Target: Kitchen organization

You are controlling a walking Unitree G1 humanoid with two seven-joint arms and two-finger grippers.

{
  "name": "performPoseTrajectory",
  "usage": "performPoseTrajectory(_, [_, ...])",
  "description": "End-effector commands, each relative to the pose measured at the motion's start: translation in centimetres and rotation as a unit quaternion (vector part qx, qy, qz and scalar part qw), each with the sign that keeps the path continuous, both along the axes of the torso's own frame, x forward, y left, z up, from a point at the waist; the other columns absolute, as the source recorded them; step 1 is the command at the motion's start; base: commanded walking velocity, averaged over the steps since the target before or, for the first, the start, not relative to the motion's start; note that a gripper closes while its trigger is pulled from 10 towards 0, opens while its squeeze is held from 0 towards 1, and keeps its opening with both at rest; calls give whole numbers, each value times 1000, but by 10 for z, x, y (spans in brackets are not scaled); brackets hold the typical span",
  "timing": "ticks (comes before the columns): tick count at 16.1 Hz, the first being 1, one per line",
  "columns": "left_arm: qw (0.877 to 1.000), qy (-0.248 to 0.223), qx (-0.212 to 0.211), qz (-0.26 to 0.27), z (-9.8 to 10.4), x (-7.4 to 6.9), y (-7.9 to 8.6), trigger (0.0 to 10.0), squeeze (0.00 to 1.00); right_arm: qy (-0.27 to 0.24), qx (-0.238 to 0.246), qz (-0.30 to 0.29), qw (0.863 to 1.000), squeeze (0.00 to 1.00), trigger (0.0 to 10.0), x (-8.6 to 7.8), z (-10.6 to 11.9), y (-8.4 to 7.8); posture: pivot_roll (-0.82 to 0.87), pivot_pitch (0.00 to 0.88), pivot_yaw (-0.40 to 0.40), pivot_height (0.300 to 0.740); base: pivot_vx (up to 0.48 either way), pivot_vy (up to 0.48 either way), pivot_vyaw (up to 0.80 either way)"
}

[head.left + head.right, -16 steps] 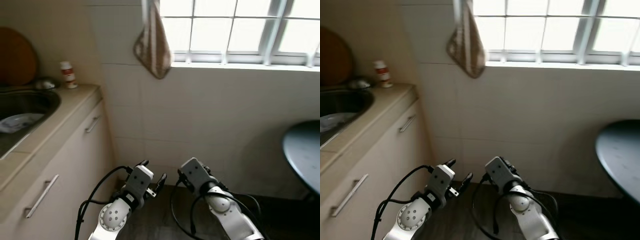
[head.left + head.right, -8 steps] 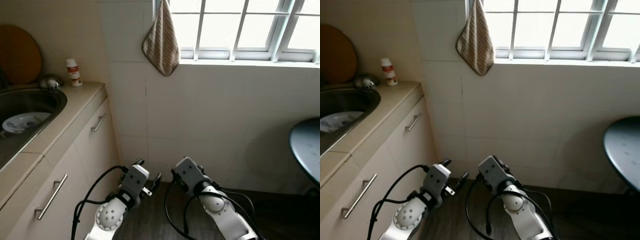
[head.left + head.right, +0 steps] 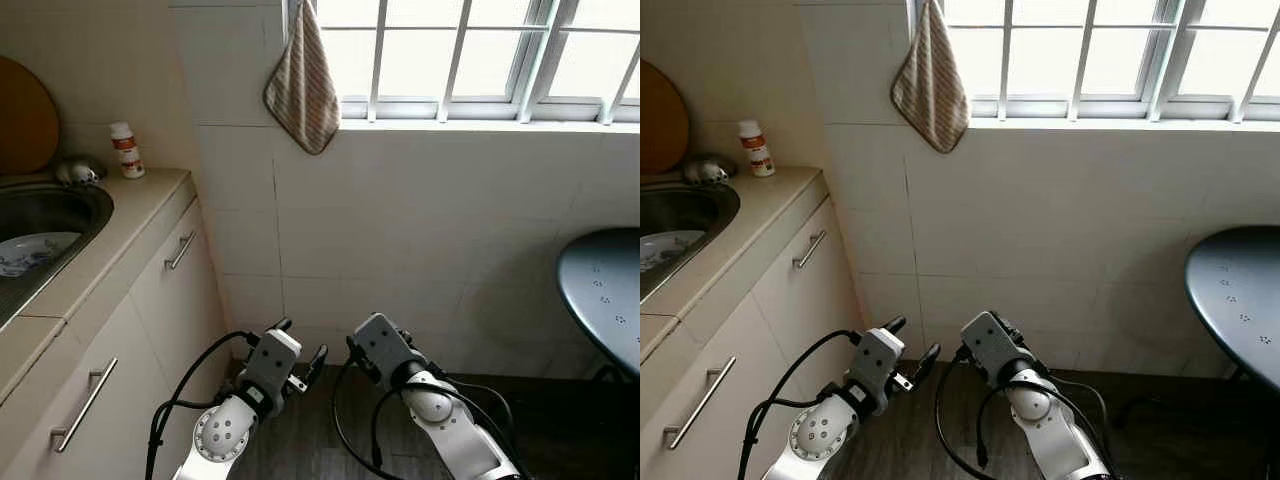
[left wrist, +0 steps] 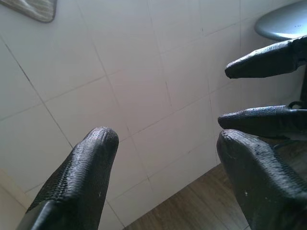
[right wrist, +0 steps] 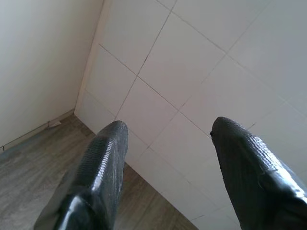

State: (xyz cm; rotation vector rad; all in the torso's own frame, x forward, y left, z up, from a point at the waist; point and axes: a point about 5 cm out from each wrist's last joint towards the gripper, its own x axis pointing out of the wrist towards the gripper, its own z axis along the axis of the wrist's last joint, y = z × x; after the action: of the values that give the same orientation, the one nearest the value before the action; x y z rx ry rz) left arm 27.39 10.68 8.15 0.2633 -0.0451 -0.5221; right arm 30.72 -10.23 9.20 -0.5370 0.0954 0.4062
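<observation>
So both arms are just held low in front of a white tiled wall [image 3: 400, 230], over a dark wood-look floor [image 3: 930, 440]. Left gripper [image 4: 163, 143] has its fingers spread apart with nothing between them, pointing at the tiles, and in its wrist view you can see the tips of the other gripper's fingers poking in from the side. Right gripper [image 5: 168, 139] is spread too, empty, aimed at the spot where the tiled wall meets the side of the cabinet near the floor. Off to the robot's left there's a beige tabletop [image 3: 120, 225] with a steel sink [image 3: 85, 205] set into it, and a patterned plate [image 3: 25, 252] lying down in the sink. At the back of the tabletop, against the wall, stands a small white bottle with a red label [image 3: 124, 150], with a little metal thing just beside it [image 3: 75, 172] that I can't make out. A round wooden board [image 3: 22, 120] leans on the wall behind the sink. Below are cabinet doors with metal bar handles [image 3: 182, 250]. A striped brownish cloth [image 3: 300, 85] hangs from the window frame above the sill. On the robot's right, the edge of a round dark table [image 3: 600, 295] pokes in.
</observation>
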Motion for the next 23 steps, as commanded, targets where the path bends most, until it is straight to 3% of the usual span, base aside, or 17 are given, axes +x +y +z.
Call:
performPoseTrajectory(1, [1000, -4, 2, -5, 1, -1, -2, 10000, 0, 1, 2, -2, 1000, 0, 10000, 0, 0, -2, 0, 0, 7, 740, 0, 0, 0])
performPoseTrajectory(8, [1000, -2, 8, 2, -1, -2, -1, 10000, 0, 3, 5, 19, 1000, 0, 10000, -6, -2, -4, -6, 0, 6, 740, 0, 0, 0])
performPoseTrajectory(9, [999, 10, 29, 9, -4, -2, 0, 10000, 0, 3, -1, 22, 1000, 0, 10000, -8, -2, -6, -10, 0, 7, 740, 0, 0, 0])
performPoseTrajectory(10, [999, 16, 48, 16, -4, -3, 2, 10000, 0, -1, -14, 27, 1000, 0, 10000, -10, -1, -8, -10, 0, 7, 740, 0, 0, 0])
performPoseTrajectory(12, [999, 21, 25, 13, 1, -12, 5, 10000, 0, -12, -55, 57, 997, 0, 10000, -19, 0, -15, -12, 0, 10, 740, 0, 0, 0])
performPoseTrajectory(14, [999, 26, 41, 18, -6, -18, 8, 10000, 0, 0, -38, 45, 998, 0, 10000, -22, -3, -21, -12, 0, 10, 740, 0, 0, 0])
performPoseTrajectory(15, [994, 45, 45, 89, -17, -22, 20, 10000, 0, 19, -20, 24, 999, 0, 10000, -30, -7, -32, -12, 0, 13, 740, 0, 0, 0])
performPoseTrajectory(17, [993, 44, 50, 93, -14, -21, 21, 10000, 0, 13, -14, 17, 1000, 0, 10000, -32, -4, -36, -10, 0, 11, 740, 0, 0, 0])
performPoseTrajectory(20, [992, 64, 79, 81, -15, -28, 25, 10000, 0, 2, -50, 25, 998, 0, 10000, -41, 3, -44, -23, 0, 13, 740, 0, 0, 0])
performPoseTrajectory(23, [992, 81, 37, 94, -20, -29, 25, 10000, 0, 40, -20, -10, 999, 0, 10000, -48, -11, -51, -25, 0, 10, 740, 0, 0, 0])
